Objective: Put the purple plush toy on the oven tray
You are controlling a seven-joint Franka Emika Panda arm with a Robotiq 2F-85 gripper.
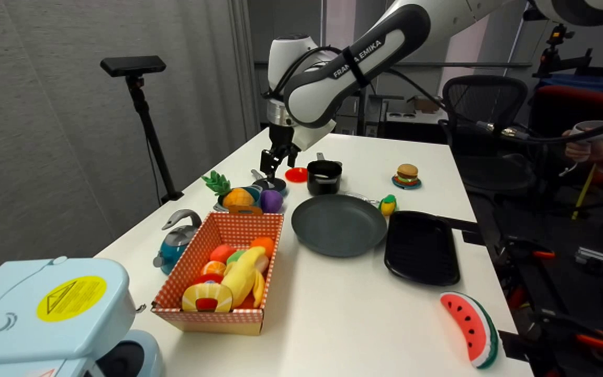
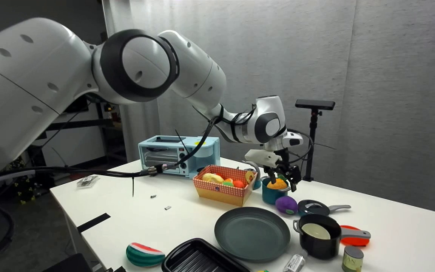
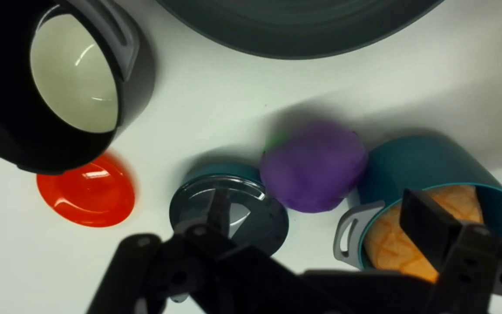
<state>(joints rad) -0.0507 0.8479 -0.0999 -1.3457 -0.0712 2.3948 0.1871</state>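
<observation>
The purple plush toy (image 1: 271,201) rests on the table between a teal pot and a small lidded pan. It also shows in an exterior view (image 2: 286,204) and in the wrist view (image 3: 314,165), with a green patch on one side. The black oven tray (image 1: 422,248) lies near the table's edge beyond the round grey plate; it is cut off at the bottom in an exterior view (image 2: 202,260) and is out of the wrist view. My gripper (image 3: 316,207) is open and empty, its fingers apart above the pan and the teal pot. It shows in both exterior views (image 1: 280,165) (image 2: 283,182).
The teal pot (image 2: 272,193) holds an orange pineapple toy (image 3: 401,244). The lidded pan (image 3: 251,222), black pot (image 1: 324,175) and red lid (image 3: 87,192) stand close by. The grey plate (image 1: 339,225) lies between toy and tray. A fruit basket (image 1: 218,309) and watermelon slice (image 1: 471,327) are farther off.
</observation>
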